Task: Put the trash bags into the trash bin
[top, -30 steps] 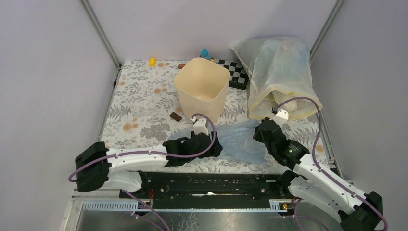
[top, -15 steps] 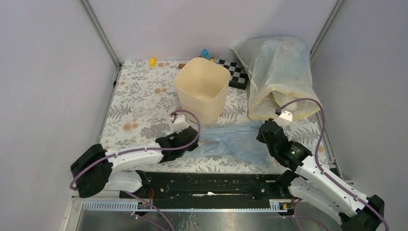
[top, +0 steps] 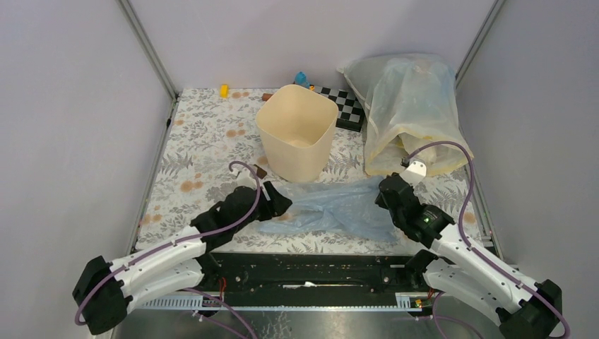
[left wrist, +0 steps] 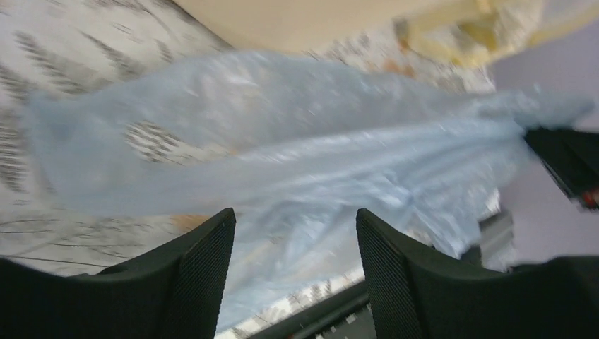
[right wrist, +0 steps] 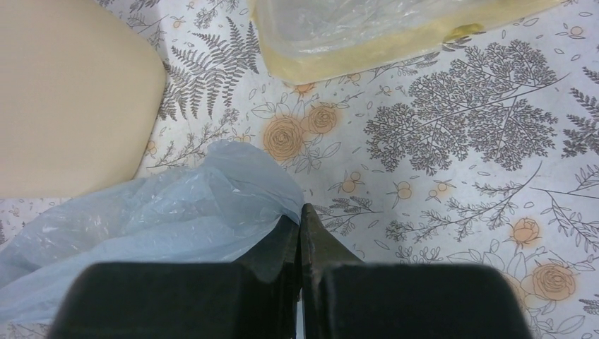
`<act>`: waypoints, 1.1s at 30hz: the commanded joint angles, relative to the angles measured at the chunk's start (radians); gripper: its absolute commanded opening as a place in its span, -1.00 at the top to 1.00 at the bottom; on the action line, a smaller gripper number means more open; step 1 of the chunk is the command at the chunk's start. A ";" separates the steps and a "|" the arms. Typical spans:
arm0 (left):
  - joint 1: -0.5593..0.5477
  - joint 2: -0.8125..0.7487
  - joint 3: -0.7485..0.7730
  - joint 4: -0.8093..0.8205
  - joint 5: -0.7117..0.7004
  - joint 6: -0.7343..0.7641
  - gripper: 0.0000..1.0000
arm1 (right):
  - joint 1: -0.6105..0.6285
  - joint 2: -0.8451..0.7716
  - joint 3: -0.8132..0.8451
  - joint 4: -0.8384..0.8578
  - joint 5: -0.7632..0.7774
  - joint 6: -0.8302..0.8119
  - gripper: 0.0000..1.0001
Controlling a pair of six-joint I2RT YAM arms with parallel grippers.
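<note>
The pale-blue trash bag (top: pixel 332 208) hangs from my right gripper over the floral table in front of the cream trash bin (top: pixel 297 131), which stands upright. My left gripper (top: pixel 280 205) is at the bag's left end, open, with crinkled plastic (left wrist: pixel 282 141) just ahead of the fingertips and nothing pinched between them (left wrist: pixel 295 236). My right gripper (top: pixel 386 195) is at the bag's right end, shut on the bag's edge (right wrist: pixel 300 215). The bag (right wrist: pixel 176 219) trails left from it, next to the bin wall (right wrist: pixel 63 106).
A large yellowish-clear sack (top: pixel 410 113) stands at the back right, its lower edge showing in the right wrist view (right wrist: pixel 353 28). A checkerboard (top: pixel 347 107) lies behind the bin. Small yellow (top: pixel 224 90), blue (top: pixel 301 78) and brown (top: pixel 260 171) pieces lie nearby.
My left gripper has moved left from the bag's middle, and the bag has spread out leftwards. The left arm has swung out to the left. The right gripper has barely moved.
</note>
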 commanded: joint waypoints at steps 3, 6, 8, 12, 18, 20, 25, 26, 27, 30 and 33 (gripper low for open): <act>-0.169 0.078 0.067 0.161 0.088 -0.046 -0.34 | -0.004 0.007 0.039 0.050 -0.012 0.016 1.00; -0.237 0.143 0.092 0.231 0.076 -0.083 -0.31 | -0.005 0.006 0.038 0.053 -0.016 0.019 1.00; -0.270 0.196 0.112 0.270 0.068 -0.103 -0.30 | -0.005 0.006 0.037 0.054 -0.020 0.018 1.00; -0.303 0.320 0.176 0.293 0.046 -0.122 -0.33 | -0.005 0.009 0.035 0.057 -0.030 0.020 1.00; -0.299 0.444 0.198 0.330 -0.069 -0.250 -0.42 | -0.005 -0.007 0.028 0.058 -0.032 0.023 1.00; -0.284 0.465 0.196 0.333 -0.097 -0.287 -0.43 | -0.005 -0.018 0.023 0.058 -0.031 0.023 1.00; -0.212 0.497 0.158 0.393 -0.097 -0.353 -0.17 | -0.004 -0.035 0.012 0.063 -0.034 0.024 1.00; -0.201 0.507 0.154 0.407 -0.091 -0.358 -0.15 | -0.004 -0.035 0.009 0.066 -0.038 0.024 1.00; -0.194 0.519 0.156 0.417 -0.085 -0.358 -0.15 | -0.004 -0.036 0.006 0.072 -0.041 0.025 1.00; -0.176 0.558 0.185 0.406 -0.069 -0.331 -0.13 | -0.004 -0.028 0.001 0.081 -0.051 0.024 1.00; -0.157 0.584 0.190 0.372 -0.070 -0.321 0.09 | -0.005 -0.026 0.004 0.079 -0.048 0.019 1.00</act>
